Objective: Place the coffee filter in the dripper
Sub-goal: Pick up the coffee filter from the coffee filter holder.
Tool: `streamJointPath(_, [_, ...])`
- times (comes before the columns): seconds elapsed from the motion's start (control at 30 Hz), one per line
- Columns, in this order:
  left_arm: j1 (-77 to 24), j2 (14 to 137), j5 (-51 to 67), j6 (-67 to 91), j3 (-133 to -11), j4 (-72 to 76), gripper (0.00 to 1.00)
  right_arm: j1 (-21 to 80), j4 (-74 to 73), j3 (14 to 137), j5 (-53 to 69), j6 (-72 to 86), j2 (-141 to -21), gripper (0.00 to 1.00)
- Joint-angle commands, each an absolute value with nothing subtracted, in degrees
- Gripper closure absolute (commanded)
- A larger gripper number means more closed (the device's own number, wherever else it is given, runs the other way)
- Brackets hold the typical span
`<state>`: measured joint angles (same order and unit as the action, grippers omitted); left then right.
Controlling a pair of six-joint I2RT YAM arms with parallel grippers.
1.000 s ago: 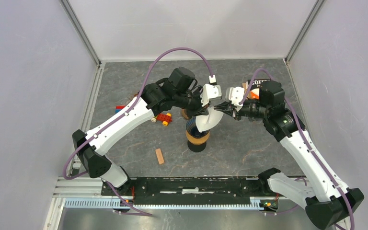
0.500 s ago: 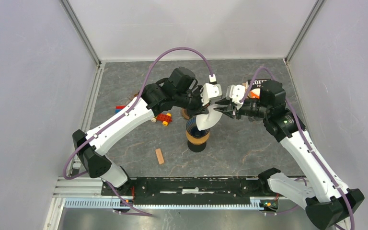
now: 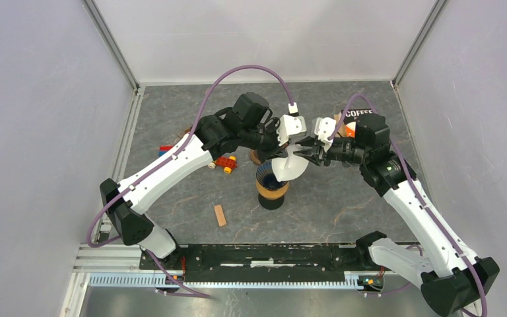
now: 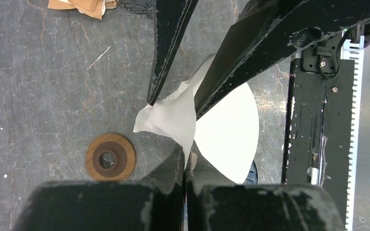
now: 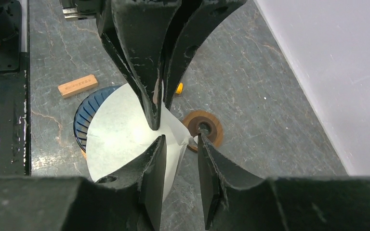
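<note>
At centre frame I pinch the flimsy, tear-prone white paper coffee filter (image 4: 226, 130) by its rim in the left gripper (image 4: 185, 156) jaws; the right gripper (image 5: 179, 142) jaws stand narrowly apart.

The white paper filter (image 3: 289, 169) is hanging as a tilted cone, its crumpled edge pinched by the left fingers (image 5: 139, 48) and lying between the spread right fingers (image 5: 149, 173), partly covering the blue ribbed dripper (image 3: 264, 177) below them.

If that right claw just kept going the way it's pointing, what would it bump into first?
The filter: its corner sits between the right gripper's open jaws. Just behind it, probably, comes the left gripper, pinching the same paper.
</note>
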<state>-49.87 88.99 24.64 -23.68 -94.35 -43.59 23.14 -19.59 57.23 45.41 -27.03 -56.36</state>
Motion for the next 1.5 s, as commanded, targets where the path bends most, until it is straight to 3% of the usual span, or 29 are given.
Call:
streamJointPath(0.0, [-50.1, 89.5, 26.6, -21.3, -95.8, -41.7, 0.98, 23.3, -16.2, 57.0, 46.0, -25.0, -56.5, 0.65])
streamJointPath(0.33, [-50.3, 89.9, 26.7, -21.2, -96.2, -41.7, 0.98, 23.7, -15.2, 56.4, 45.7, -24.1, -57.0, 0.71])
streamJointPath(0.57, [-50.3, 89.4, 24.6, -20.9, -96.2, -41.1, 0.97, 23.7, -16.3, 57.6, 43.5, -24.7, -56.8, 0.89])
streamJointPath(0.67, [-50.3, 88.7, 21.8, -20.5, -96.0, -40.5, 0.88, 23.7, -15.9, 58.4, 42.4, -23.3, -56.8, 1.00])
streamJointPath(0.73, [-50.3, 87.6, 19.7, -19.2, -95.0, -38.8, 0.80, 23.7, -14.8, 58.4, 41.6, -21.4, -56.9, 1.00])
streamJointPath(0.87, [-50.3, 85.1, 14.4, -15.1, -91.9, -34.7, 0.47, 23.7, -12.1, 59.1, 40.2, -15.4, -57.4, 1.00])
streamJointPath(1.0, [-50.3, 83.6, 9.6, -11.7, -90.6, -33.4, 0.30, 23.7, -11.0, 61.5, 37.2, -10.5, -59.1, 1.00])
streamJointPath(1.13, [-50.2, 83.3, 4.3, -8.7, -90.4, -32.6, 0.26, 23.7, -10.8, 64.3, 35.0, -7.5, -61.1, 1.00])
streamJointPath(1.47, [-50.0, 84.9, -2.9, -5.5, -90.3, -29.5, 0.33, 23.7, -9.1, 64.8, 33.0, -2.6, -62.7, 1.00])
